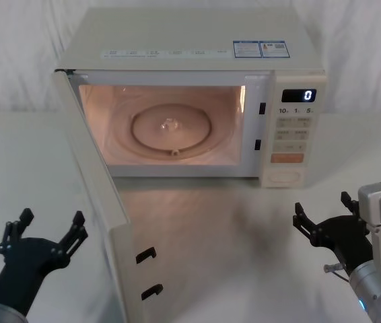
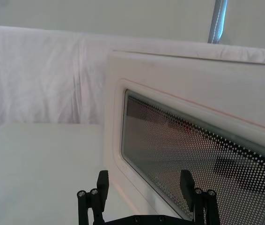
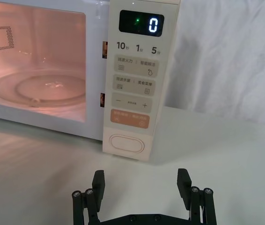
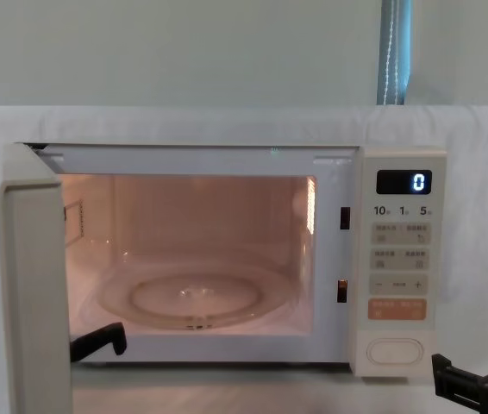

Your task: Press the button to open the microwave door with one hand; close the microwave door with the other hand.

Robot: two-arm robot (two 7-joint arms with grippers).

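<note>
Head view: the large cream-white microwave door with its dark window (image 1: 103,222) stands swung wide open, its edge just inboard of my left gripper (image 1: 50,231), whose black fingers are spread with nothing between them. My right gripper (image 1: 322,214) hangs in front of the control panel side, fingers also parted and empty. The lit cavity shows a round glass turntable (image 1: 170,129).

Left wrist view: ahead of my left gripper (image 2: 144,183) is the door's outer face (image 2: 179,89), the dotted window mesh close beyond the fingertips, not touching.

Right wrist view: the wide cream pill-shaped button (image 3: 127,143) sits straight ahead of my right gripper (image 3: 141,181), apart from it, under the orange rectangular key (image 3: 131,119).

Chest view: the door (image 4: 35,285) shows edge-on at the left.

I judge the opening done; closing is in hand, and my left fingers must push the outer face round toward the cavity.
</note>
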